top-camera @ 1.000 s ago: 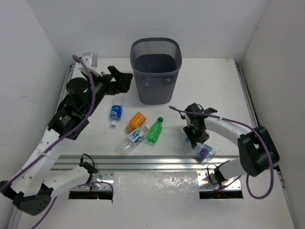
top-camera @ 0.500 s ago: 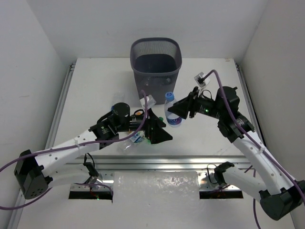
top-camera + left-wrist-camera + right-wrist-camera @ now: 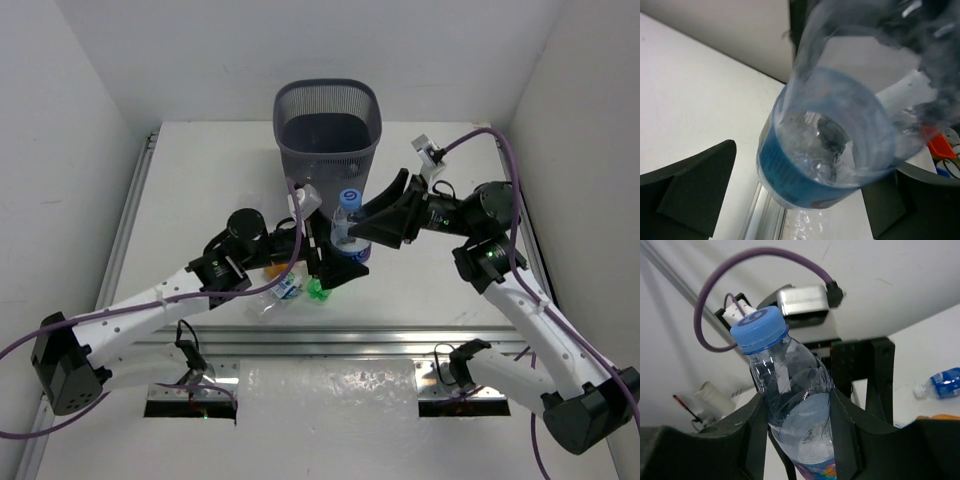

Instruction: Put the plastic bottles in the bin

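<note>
My right gripper (image 3: 365, 228) is shut on a clear plastic bottle (image 3: 347, 222) with a blue cap and holds it upright in the air, just in front of the dark grey mesh bin (image 3: 328, 130). In the right wrist view both fingers press the bottle (image 3: 800, 415). My left gripper (image 3: 338, 268) is open just below it. In the left wrist view the bottle's blue-banded base (image 3: 825, 155) hangs between the spread fingers (image 3: 695, 185). A green bottle (image 3: 318, 290), a clear one (image 3: 268, 300) and an orange one (image 3: 272, 268) lie on the table, partly hidden by my left arm.
A blue-labelled bottle (image 3: 940, 382) lies on the table, seen only in the right wrist view. An aluminium rail (image 3: 330, 340) runs along the table's near edge. White walls close in the left, back and right sides.
My right arm lifted the blue-capped bottle from the front right and carried it left towards the bin. My left arm swung from the back left to under the bottle.
</note>
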